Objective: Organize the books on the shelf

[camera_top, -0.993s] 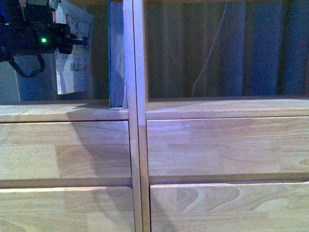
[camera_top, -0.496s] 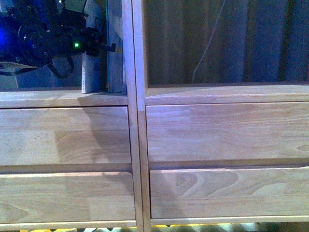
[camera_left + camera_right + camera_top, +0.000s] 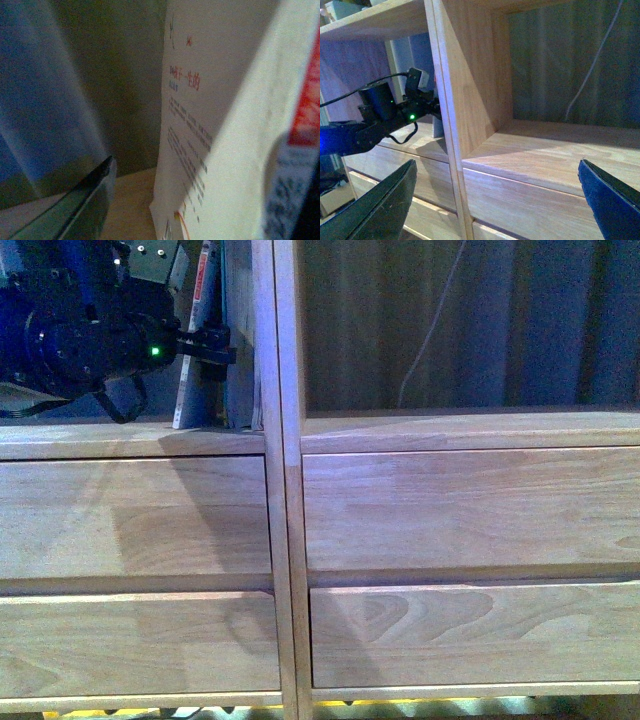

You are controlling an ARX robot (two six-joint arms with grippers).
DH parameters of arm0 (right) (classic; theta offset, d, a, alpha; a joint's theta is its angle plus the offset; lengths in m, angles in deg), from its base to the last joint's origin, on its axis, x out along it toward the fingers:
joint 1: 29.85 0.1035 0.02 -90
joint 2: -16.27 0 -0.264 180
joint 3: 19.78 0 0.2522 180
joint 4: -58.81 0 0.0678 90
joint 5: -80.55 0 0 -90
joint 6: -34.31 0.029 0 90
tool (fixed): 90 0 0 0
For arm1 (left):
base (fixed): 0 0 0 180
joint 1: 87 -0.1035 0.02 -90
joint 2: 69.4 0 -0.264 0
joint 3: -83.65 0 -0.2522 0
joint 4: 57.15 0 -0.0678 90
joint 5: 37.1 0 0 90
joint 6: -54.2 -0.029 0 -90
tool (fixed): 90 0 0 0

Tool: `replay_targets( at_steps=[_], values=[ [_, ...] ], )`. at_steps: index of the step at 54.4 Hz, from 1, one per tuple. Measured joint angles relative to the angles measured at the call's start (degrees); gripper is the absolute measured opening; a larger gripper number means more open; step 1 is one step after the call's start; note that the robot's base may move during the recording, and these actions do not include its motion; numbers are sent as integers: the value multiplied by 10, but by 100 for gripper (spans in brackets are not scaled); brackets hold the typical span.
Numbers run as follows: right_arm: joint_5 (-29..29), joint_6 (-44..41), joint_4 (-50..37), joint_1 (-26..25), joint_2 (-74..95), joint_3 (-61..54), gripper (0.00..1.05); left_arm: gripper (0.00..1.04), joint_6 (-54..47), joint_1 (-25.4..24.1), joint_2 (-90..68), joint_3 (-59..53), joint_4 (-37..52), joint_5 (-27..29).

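The thin white paperback point(image 3: 193, 360) with a red-topped spine stands in the shelf's point(image 3: 280, 500) left compartment. It leans with its top toward the taller bluish books point(image 3: 240, 330) against the divider. My left gripper point(image 3: 212, 345) is open at the paperback's spine. In the left wrist view the white cover point(image 3: 215, 130) with its red title fills the space between the spread fingers point(image 3: 80, 205). The left gripper point(image 3: 190, 215) does not clamp it. My right gripper point(image 3: 492, 205) is open and empty in front of the right compartment.
The right compartment point(image 3: 460, 430) holds no books; a thin white cable point(image 3: 430, 340) hangs behind it. Four plain drawer fronts point(image 3: 470, 510) lie below the compartments. The left arm point(image 3: 385, 115) shows in the right wrist view, reaching into the left compartment.
The left arm has carried the paperback rightward to the taller books and turned it spine-out. The book now leans, with the jaws open. The shelf sits higher in the picture than before.
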Motion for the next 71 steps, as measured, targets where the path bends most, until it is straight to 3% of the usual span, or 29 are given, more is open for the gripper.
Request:
replay_targets(
  at_steps=[5,11,14,22,31,37,40,42,45,50,69,71],
  values=[
    [0,0,0,0,0,0,98,100,24,-2,66,-92,20,-9],
    [0,0,0,0,0,0,98,98,65,-9,189,-241,39,-28],
    [0,0,0,0,0,0,98,98,84,-15,248,-315,39,-8],
    [0,0,0,0,0,0,98,98,170,-63,407,-539,84,-7],
    [0,0,0,0,0,0,98,98,210,-105,584,-701,50,-71],
    [0,0,0,0,0,0,98,97,213,-107,659,-738,42,-74],
    [-34,-12,23,9,-5,4,96,87,189,-89,683,-737,-18,4],
    [-133,-38,102,32,-18,16,89,82,175,-85,693,-751,-29,39],
    [-230,-76,179,52,-40,8,81,73,162,-81,704,-783,-26,58],
    [-307,-107,200,64,-74,-41,67,59,151,-80,725,-840,-7,63],
    [-323,-133,138,65,-164,-210,12,2,144,-78,819,-989,45,67],
    [-323,-133,134,65,-172,-222,6,3,143,-78,826,-998,47,67]
  ],
)
